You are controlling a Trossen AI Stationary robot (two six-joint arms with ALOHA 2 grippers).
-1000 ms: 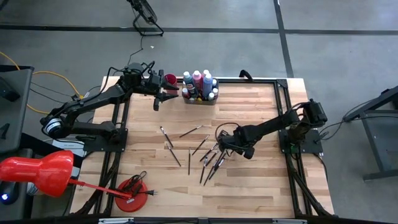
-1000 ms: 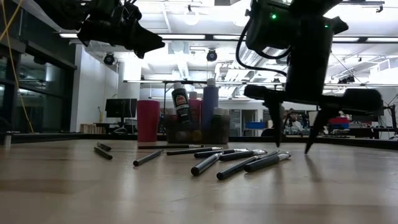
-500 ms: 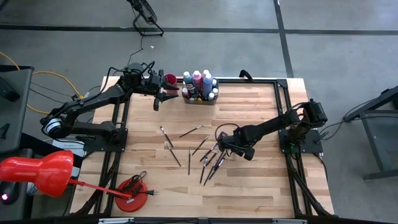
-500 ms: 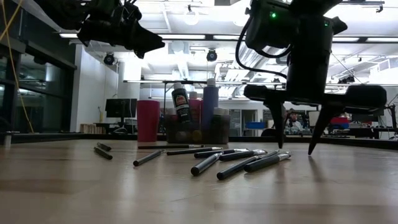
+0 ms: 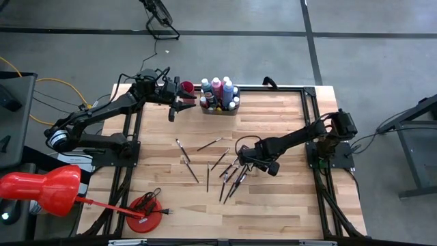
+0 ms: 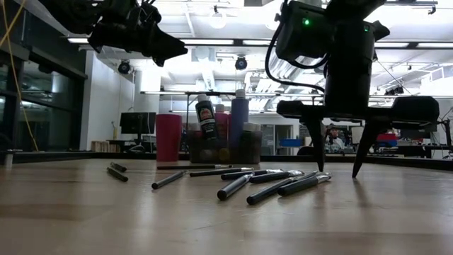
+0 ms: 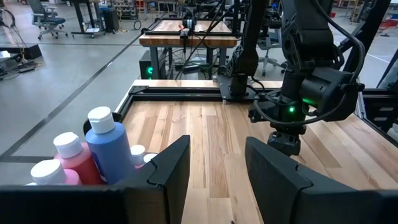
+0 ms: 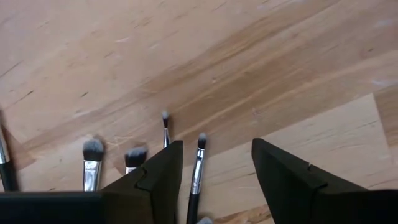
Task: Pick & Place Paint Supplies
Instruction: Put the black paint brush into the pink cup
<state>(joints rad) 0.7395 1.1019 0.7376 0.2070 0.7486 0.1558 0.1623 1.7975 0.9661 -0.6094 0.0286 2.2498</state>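
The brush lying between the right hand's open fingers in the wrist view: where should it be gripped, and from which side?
Probably at the metal ferrule, coming straight down from above. The brush lies flat on the table, and its bristle end and ferrule lie between the fingertips of the right hand, so the fingers would close across its narrow width, close to the bristles.

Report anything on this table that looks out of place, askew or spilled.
The paintbrushes lie scattered at mixed angles across the table's middle, several bunched under the open right gripper. One dark paint bottle leans among the upright ones in the tray. Nothing looks spilled or broken.
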